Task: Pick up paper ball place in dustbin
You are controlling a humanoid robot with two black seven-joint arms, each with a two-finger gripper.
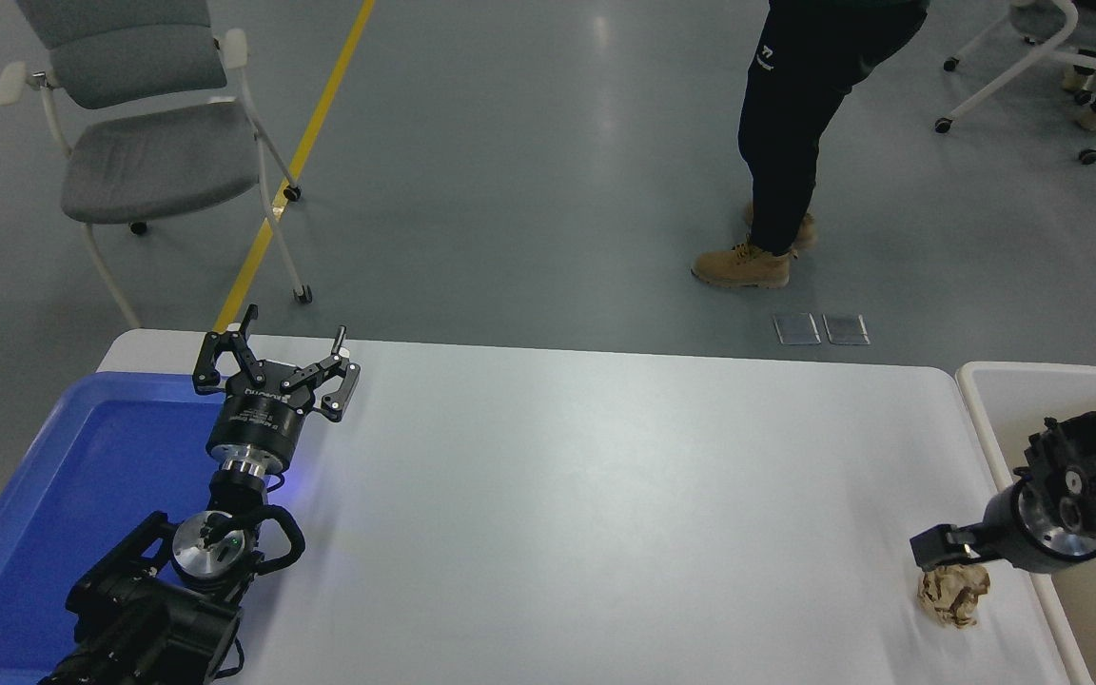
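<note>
The paper ball (955, 596), a wrinkled tan and brown wad, lies on the white table (605, 514) near its front right corner. The dustbin (988, 426), beige with a thick white rim, stands just off the table's right edge. My right gripper (940, 550) hangs low over the table, right above the ball's upper left side and touching or nearly touching it; the arm comes in over the dustbin. The gripper is open. My left gripper (277, 360) is open and empty, parked at the lower left over the tray's far right corner.
A shallow blue tray (63, 485) lies at the table's left end under the left arm. Beyond the table, a person in black trousers and tan boots (786, 143) stands on the grey floor. A grey chair (148, 143) stands at the far left.
</note>
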